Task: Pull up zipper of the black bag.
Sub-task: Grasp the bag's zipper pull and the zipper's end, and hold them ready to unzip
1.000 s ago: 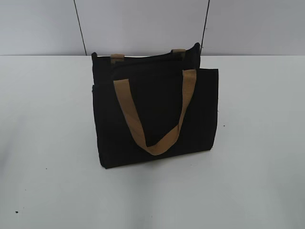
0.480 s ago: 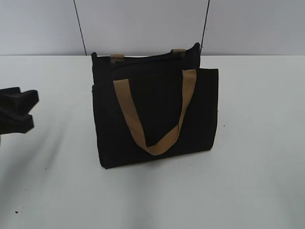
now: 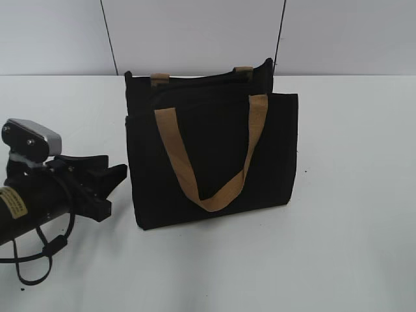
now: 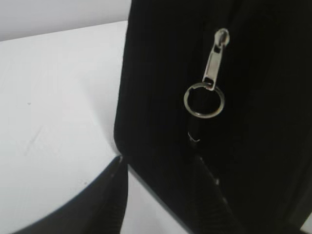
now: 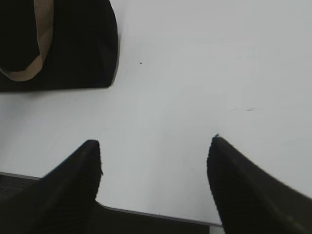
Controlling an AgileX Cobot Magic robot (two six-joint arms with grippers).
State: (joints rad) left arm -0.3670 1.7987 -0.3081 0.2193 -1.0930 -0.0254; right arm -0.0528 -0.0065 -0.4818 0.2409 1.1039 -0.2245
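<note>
From the exterior view, the black bag [image 3: 211, 156] stands upright on the white worktop [image 3: 351, 195], its front tan handle [image 3: 209, 153] drooping in a loop down the front panel and the back handle's two ends just peeking over the top edge. The left claw [image 3: 112, 183] sits low just beside the bag's left side, fingers parted and nothing between them, with the arm and its silver-capped camera block [image 3: 31, 138] trailing away from the bag. Over to the left wrist view: we're right up against the bag's side panel, and there's the zipper [image 4: 210, 78], a small silver slider with a ring pull hanging beneath it, sitting on the dark fabric above the claw. The two dark fingertips [image 4: 114, 195] frame the bag's lower edge, spread apart, one out over the worktop, the other against the black fabric, neither touching the ring. Now the right wrist view: the right claw [image 5: 155, 168] hangs wide open over bare worktop, gripping nothing, well apart from the bag, whose corner and handle loop show beyond its left finger.
</note>
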